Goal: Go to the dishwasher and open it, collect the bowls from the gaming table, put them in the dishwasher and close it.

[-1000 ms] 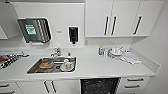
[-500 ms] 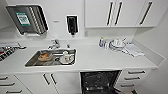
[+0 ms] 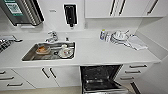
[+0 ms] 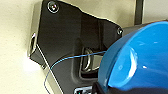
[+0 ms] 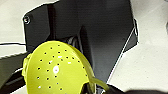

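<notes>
The dishwasher (image 3: 100,75) stands open under the white counter, its door folded down and a dark rack showing inside. A glossy blue bowl (image 4: 140,57) looms large in the left wrist view, with my left gripper (image 4: 100,88) shut on its rim. A yellow-green bowl (image 5: 57,70) dotted with small holes sits close in the right wrist view, and my right gripper (image 5: 100,88) is shut on its edge. The gaming table is out of view.
A steel sink (image 3: 30,53) with used dishes and a tap (image 3: 51,37) lies left of the dishwasher. White crockery (image 3: 120,36) and a cloth (image 3: 136,42) sit on the counter's right. White drawers (image 3: 136,71) flank the dishwasher, and cabinet doors (image 3: 50,75) stand left.
The whole head picture has shifted: the counter sits higher and larger, and more of the open dishwasher shows, so the camera has moved closer. The things on the counter have not moved.
</notes>
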